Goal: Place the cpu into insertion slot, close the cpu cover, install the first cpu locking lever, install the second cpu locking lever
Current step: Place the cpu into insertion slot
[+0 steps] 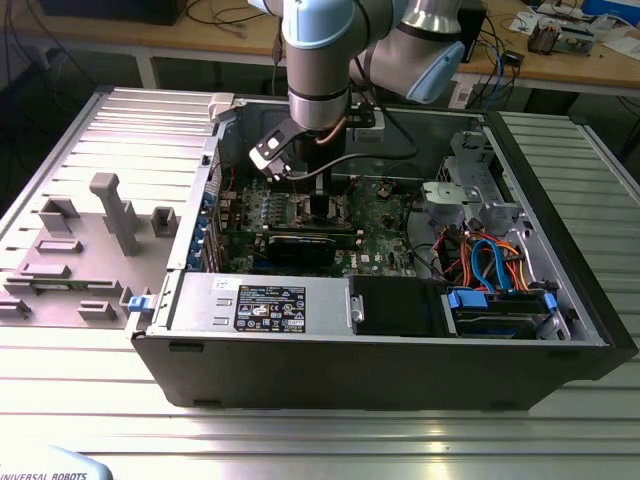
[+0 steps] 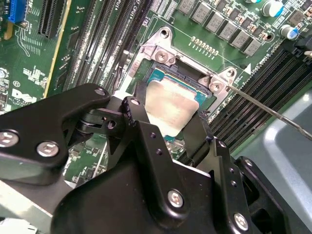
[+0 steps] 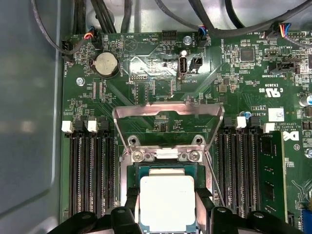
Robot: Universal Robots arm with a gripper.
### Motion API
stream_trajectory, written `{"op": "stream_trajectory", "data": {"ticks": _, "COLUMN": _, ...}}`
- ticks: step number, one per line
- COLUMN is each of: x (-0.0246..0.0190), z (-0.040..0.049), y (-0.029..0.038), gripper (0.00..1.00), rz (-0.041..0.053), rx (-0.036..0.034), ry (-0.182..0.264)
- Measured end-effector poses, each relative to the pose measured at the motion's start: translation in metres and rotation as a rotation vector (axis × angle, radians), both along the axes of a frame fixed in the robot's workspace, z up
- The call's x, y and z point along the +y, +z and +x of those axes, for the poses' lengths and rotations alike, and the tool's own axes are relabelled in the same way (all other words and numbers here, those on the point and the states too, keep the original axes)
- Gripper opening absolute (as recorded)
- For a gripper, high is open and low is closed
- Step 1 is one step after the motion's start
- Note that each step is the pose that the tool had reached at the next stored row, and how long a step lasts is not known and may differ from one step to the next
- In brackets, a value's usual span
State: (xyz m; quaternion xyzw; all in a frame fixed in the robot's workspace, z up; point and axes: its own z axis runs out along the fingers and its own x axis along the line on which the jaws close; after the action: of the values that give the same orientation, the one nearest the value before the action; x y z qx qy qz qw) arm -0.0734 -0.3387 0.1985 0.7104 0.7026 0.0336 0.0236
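On the exterior view's left: we see a grey plastic fixture [image 1: 110, 215] lying on the ribbed metal table [image 1: 300, 440], right beside the open computer case [image 1: 380, 375].
Middle of that view: the arm [image 1: 318, 60] reaches straight down into the case over the green motherboard [image 1: 385, 215]. Its wrist blocks our sight of the spot where it meets the board.
The exterior view's right: blue and orange cables [image 1: 485, 262] bunch at the drive bay, near the case's near wall.
Gripper: the gripper [image 2: 168, 121] is clenched on the cpu [image 3: 167, 197]. In both wrist views we see its two black fingers [image 3: 204, 207] set against opposite edges of the chip.
Cpu: it lies flat inside the insertion slot [image 3: 165, 169]; whether it is fully seated we cannot tell.
Hidden: in the second wrist view the gripper's body covers the near half of the slot. In the first wrist view the chip's near edge is cut off by the border.
Cpu cover: the cpu cover [image 3: 146, 109] stands open, tilted back from the slot's hinge side, with board showing through its window.
Lever: a thin metal lever [image 2: 273, 109] slants away from a corner of the slot, its far end cut off.
Edges and room: long black memory slots [image 3: 90, 175] flank the slot on both sides, just beside the fingers, so there is little room sideways. The grey case wall [image 3: 29, 122] lies beyond one bank.
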Motion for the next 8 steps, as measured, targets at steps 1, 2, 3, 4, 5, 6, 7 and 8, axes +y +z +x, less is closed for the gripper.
{"op": "stream_trajectory", "data": {"ticks": 1, "x": 0.0000, "z": 0.0000, "y": -0.0007, "gripper": 0.54, "rz": 0.0002, "rx": -0.0002, "ry": 0.000}}
{"op": "stream_trajectory", "data": {"ticks": 2, "x": 0.0000, "z": -0.0001, "y": -0.0012, "gripper": 0.54, "rz": -0.0001, "rx": -0.0001, "ry": 0.000}}
{"op": "stream_trajectory", "data": {"ticks": 3, "x": 0.0000, "z": -0.0001, "y": -0.0018, "gripper": 0.54, "rz": -0.0002, "rx": 0.0000, "ry": 0.000}}
{"op": "stream_trajectory", "data": {"ticks": 4, "x": 0.0000, "z": -0.0001, "y": -0.0022, "gripper": 0.54, "rz": -0.0003, "rx": 0.0000, "ry": 0.000}}
{"op": "stream_trajectory", "data": {"ticks": 5, "x": 0.0000, "z": -0.0001, "y": -0.0026, "gripper": 0.54, "rz": -0.0003, "rx": 0.0000, "ry": 0.000}}
{"op": "stream_trajectory", "data": {"ticks": 6, "x": 0.0000, "z": -0.0001, "y": -0.0026, "gripper": 0.54, "rz": -0.0003, "rx": -0.0001, "ry": 0.000}}
{"op": "stream_trajectory", "data": {"ticks": 7, "x": 0.0001, "z": 0.0000, "y": -0.0028, "gripper": 0.54, "rz": 0.0000, "rx": -0.0003, "ry": 0.000}}
{"op": "stream_trajectory", "data": {"ticks": 8, "x": 0.0001, "z": 0.0000, "y": -0.0028, "gripper": 0.54, "rz": 0.0000, "rx": -0.0003, "ry": 0.000}}
